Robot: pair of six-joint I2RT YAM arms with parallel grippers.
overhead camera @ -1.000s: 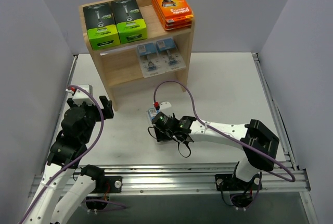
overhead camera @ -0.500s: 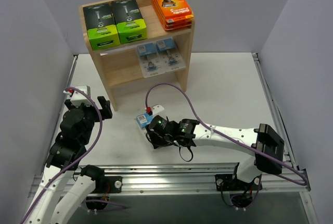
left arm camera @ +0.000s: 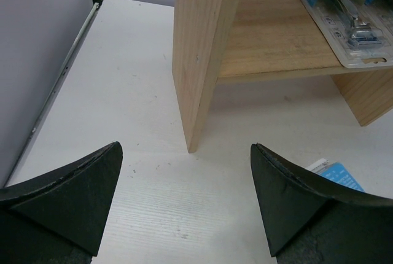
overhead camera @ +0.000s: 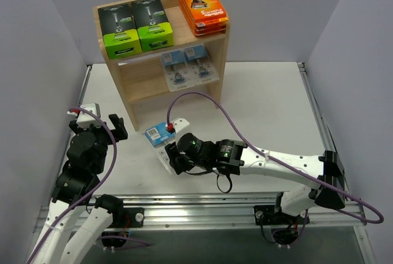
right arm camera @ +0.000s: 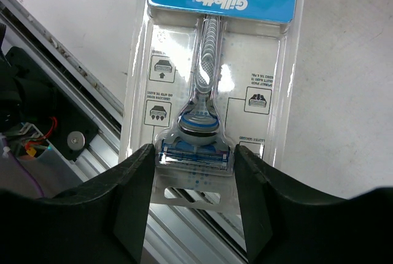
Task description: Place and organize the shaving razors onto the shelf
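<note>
I count the razor packs. On the top board of the shelf (overhead camera: 132,86) lies a black and green box (overhead camera: 118,31), and a second black and green box (overhead camera: 152,24) lies right beside it. At the right end of that board sits a pile of orange boxes (overhead camera: 202,7); it looks like three, one on top of the other. On the middle board lie a clear pack (overhead camera: 175,69) and a second clear pack (overhead camera: 201,62), side by side. That makes two of them on the shelf.

The shelf is pale wood with straight flat sides. The boxes are flat card. The clear packs are shiny see-through plastic with a blue card at one end.

A third clear pack (right arm camera: 212,49) is in my right pincer (right arm camera: 193,153). The pincer is about half closed, and my two black fingers (right arm camera: 138,172) press on both sides of the pack at the end where the razor head is. This pack is in front of the shelf, over the white worktop (overhead camera: 270,104), with its blue card pointing toward the shelf.

My left pincer (left arm camera: 185,150) is wide open and holds nothing. It faces the left side of the shelf.
</note>
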